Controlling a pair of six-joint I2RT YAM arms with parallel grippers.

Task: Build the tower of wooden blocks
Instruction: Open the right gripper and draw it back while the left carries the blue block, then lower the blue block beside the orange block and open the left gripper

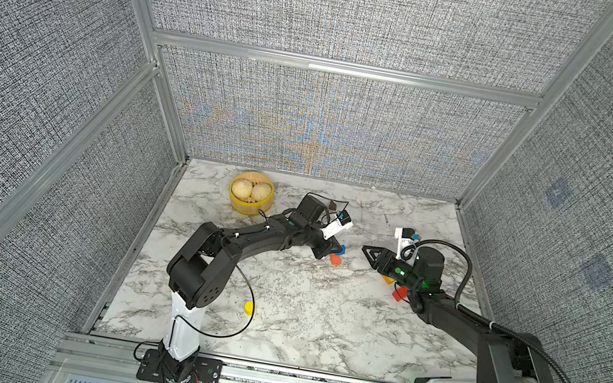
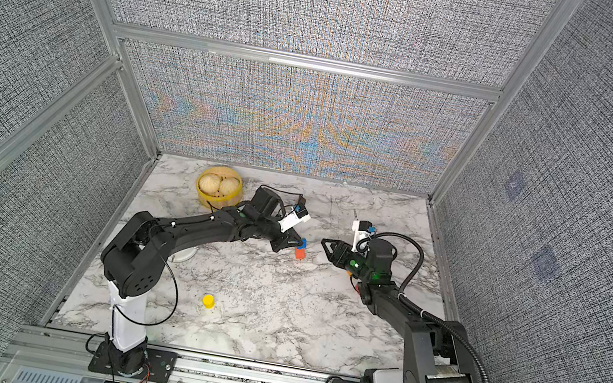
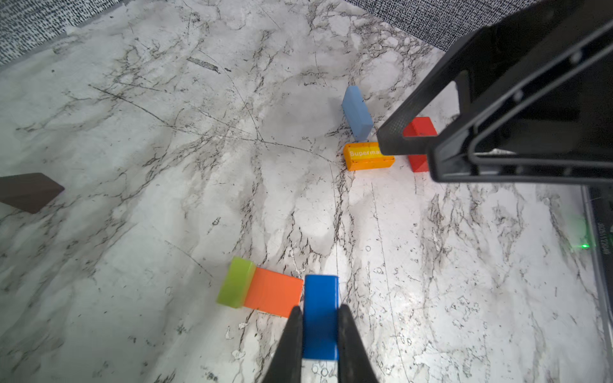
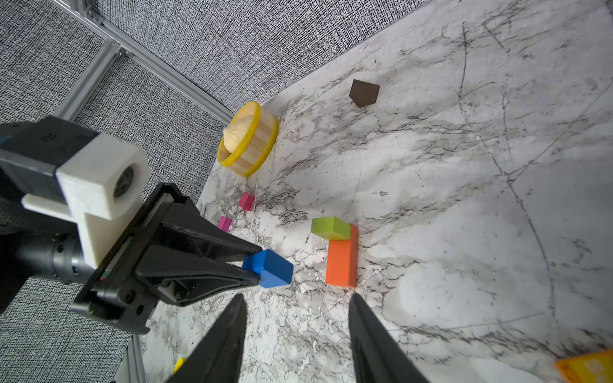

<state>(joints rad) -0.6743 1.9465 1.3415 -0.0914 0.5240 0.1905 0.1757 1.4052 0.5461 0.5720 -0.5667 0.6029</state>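
Standing near the left arm's base, a short yellow wooden cylinder [image 2: 208, 301] is alone on the white marbled tabletop [image 1: 295, 325]. At the far left sits a round yellow-rimmed wooden basket of buns [image 1: 251, 194], with two small pink cubes [image 4: 246, 201] near it.

The left gripper [image 3: 320, 310] reaches toward the middle. Its fingers [image 3: 292, 338] are drawn in narrow and clamped on the two long sides of a bright blue rectangular block [image 3: 321, 315], which juts out past the fingertips. It is held clear of the marble. Just beside it a flat orange rectangular block [image 3: 273, 291] lies with a lime green block [image 3: 236, 282] touching one short end. A dark brown pointed block [image 4: 364, 93] lies farther back.

Right of the middle, the right gripper [image 4: 297, 296] points left toward these blocks, its fingers [image 4: 374, 341] spread fairly wide around bare marble. Close by it lie an orange bar with a yellow printed label [image 3: 368, 157], a red block [image 3: 419, 132] and a pale blue bar [image 3: 357, 112].
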